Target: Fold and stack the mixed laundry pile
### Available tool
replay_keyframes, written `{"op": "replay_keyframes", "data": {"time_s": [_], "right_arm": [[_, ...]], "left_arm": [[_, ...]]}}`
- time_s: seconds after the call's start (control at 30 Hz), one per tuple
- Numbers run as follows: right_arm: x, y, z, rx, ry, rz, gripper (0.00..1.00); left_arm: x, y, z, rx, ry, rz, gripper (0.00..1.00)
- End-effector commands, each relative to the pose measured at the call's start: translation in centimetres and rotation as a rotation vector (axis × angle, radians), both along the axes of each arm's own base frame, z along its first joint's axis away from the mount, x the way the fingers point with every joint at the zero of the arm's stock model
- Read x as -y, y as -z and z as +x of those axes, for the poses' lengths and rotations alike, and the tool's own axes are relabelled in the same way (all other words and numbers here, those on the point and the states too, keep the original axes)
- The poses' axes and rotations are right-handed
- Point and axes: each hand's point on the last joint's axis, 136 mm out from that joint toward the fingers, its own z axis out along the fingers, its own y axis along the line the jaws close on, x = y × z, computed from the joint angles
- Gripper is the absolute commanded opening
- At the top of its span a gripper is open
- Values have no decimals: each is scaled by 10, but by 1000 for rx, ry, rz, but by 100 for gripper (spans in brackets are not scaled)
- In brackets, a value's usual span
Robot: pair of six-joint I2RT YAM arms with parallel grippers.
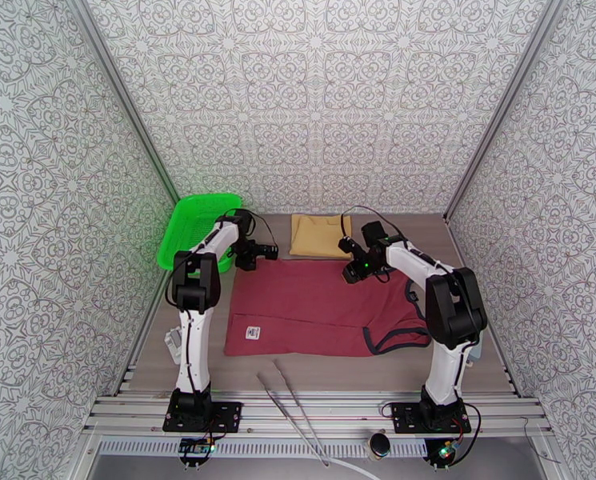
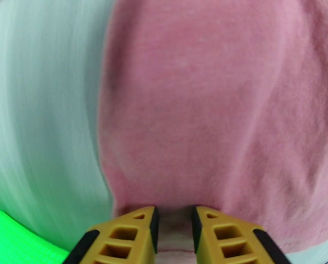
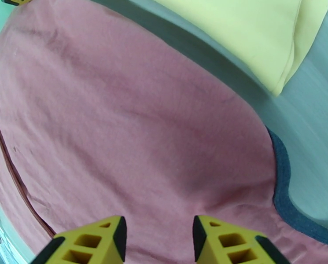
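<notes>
Maroon tank top (image 1: 314, 306): flat, frame centre; light, limp, likely best pinched at upper-edge corners. Tan cloth (image 1: 320, 235): folded, just above, apart. Left gripper (image 2: 175, 234): slightly parted over hem, gripping nothing. Right gripper (image 3: 159, 238): half open, empty.

The maroon tank top (image 1: 322, 310) lay spread flat across the table's middle, its white label (image 1: 252, 333) by its near-left corner and navy trim (image 1: 394, 342) curving at its right end. The tan cloth (image 1: 320, 235) sat folded in a rectangle by the far edge, just apart from it.
</notes>
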Motion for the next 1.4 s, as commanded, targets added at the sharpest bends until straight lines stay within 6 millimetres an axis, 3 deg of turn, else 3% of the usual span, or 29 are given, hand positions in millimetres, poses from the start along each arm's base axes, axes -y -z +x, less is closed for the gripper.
{"op": "replay_keyframes", "data": {"time_s": [0.0, 0.13, 0.17, 0.4, 0.57, 0.93, 1.07, 1.37], "right_arm": [[4, 7, -4, -24, -6, -15, 46], [5, 9, -4, -30, -8, -22, 46], [5, 10, -4, -33, -7, -22, 46], [4, 9, -5, -38, -10, -12, 46], [2, 7, -6, -35, -13, -1, 46], [3, 13, -6, -49, -12, -8, 46], [3, 15, -7, -55, -13, -12, 46], [4, 12, -9, -53, -13, -16, 46]], "left_arm": [[-7, 30, -5, -61, 25, 52, 28], [-6, 28, -10, -88, 24, 35, 23], [-3, 13, -1, -51, 23, 15, 23], [8, -37, 6, 36, 44, -42, 25], [4, -52, 11, 75, 35, -41, 26], [-10, -20, 13, 33, 10, -9, 28], [-15, 5, 22, 39, -13, 39, 34], [-13, 52, 9, -42, 57, 146, 36]]}}
